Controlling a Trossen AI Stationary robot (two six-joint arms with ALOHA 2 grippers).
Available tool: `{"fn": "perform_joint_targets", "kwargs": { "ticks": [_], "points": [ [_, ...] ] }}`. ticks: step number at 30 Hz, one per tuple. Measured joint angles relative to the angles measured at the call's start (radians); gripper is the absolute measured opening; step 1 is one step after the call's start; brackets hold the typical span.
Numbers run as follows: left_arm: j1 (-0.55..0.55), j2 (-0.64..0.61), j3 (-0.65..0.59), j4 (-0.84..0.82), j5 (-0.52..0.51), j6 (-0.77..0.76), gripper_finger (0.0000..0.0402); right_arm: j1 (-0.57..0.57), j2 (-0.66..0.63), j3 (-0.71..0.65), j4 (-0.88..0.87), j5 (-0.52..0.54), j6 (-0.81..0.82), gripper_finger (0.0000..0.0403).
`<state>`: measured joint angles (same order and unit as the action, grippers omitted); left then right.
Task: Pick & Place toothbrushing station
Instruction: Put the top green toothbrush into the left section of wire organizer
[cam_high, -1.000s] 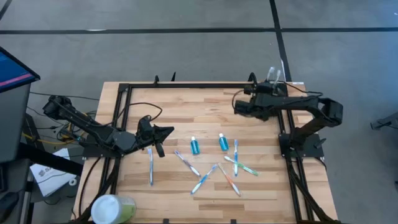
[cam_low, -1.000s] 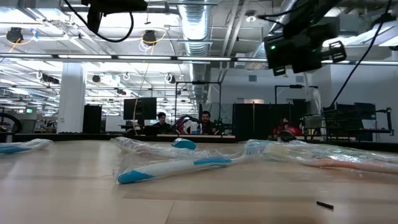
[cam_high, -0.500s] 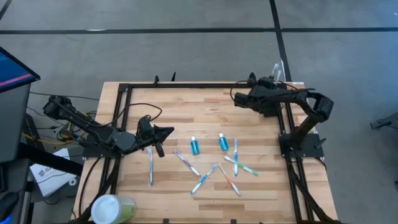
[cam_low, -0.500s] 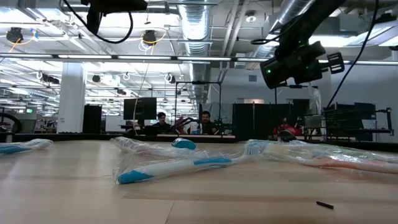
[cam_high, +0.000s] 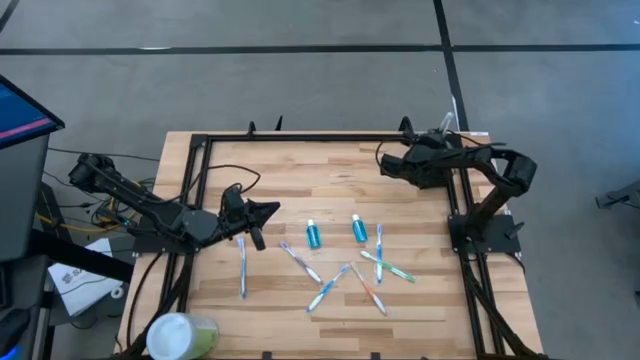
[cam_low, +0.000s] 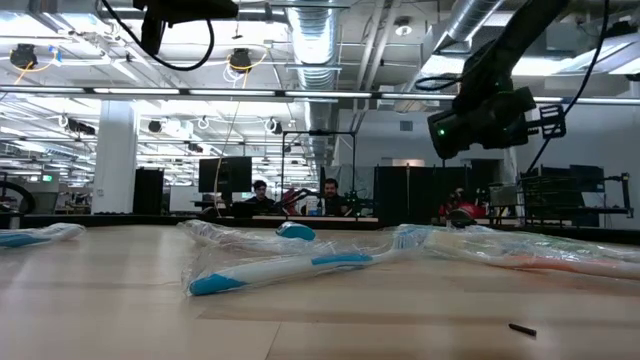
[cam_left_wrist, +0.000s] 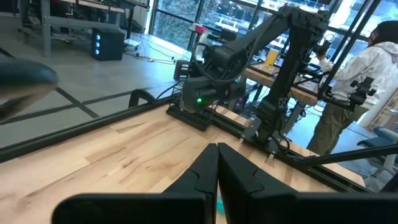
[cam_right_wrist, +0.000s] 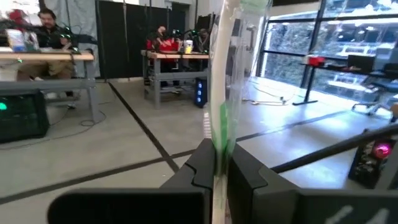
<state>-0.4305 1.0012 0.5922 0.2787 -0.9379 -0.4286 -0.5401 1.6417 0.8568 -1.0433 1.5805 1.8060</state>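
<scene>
High view showed the right gripper (cam_high: 392, 166) at the far right corner of the wooden table (cam_high: 330, 185), drawn back slightly toward its own base compared with a second earlier, when it reached further over the boards. Something pale and clear stuck up beside the wrist. The left gripper (cam_high: 268, 211) had not moved; it waited near the left middle, clenched on nothing, beside a lone toothbrush (cam_high: 241, 267). Loose toothbrushes (cam_high: 345, 272) and two small blue bottles (cam_high: 314, 235) lay in the middle, and a pale-green cup (cam_high: 182, 335) sat at the near left corner. No black toothbrushing station could be found in any picture.

Low view put the right arm's camera housing (cam_low: 487, 120) well above the table, further right than half a second before, over wrapped toothbrushes (cam_low: 290, 268).

Left wrist view showed its own fingers (cam_left_wrist: 214, 171) pressed together, with the other arm beyond.

Right wrist view alone revealed the load: the fingers (cam_right_wrist: 214, 168) were clamped on a wrapped green-and-white toothbrush (cam_right_wrist: 221, 93) standing upright. The carry seemed under way, with its destination unseen.
</scene>
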Motion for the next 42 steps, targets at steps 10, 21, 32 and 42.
{"fn": "perform_joint_targets", "kwargs": {
  "ticks": [10,21,32,42],
  "points": [
    [0.001,0.0,0.0,0.008,0.0,-0.003,0.0002,-0.006,0.0,-0.024,0.234,-0.009,-0.23,0.001],
    [0.0,0.0,0.0,0.008,0.01,-0.018,0.0002,-0.023,0.0,-0.025,0.295,-0.012,-0.291,0.001],
    [0.018,0.0,0.0,0.015,0.011,-0.021,0.0002,-0.053,0.0,-0.025,0.411,-0.038,-0.397,0.0009],
    [0.024,0.0,0.0,0.021,0.012,-0.021,0.0002,-0.045,0.054,-0.024,0.441,-0.09,-0.401,0.0009]
  ]
}}
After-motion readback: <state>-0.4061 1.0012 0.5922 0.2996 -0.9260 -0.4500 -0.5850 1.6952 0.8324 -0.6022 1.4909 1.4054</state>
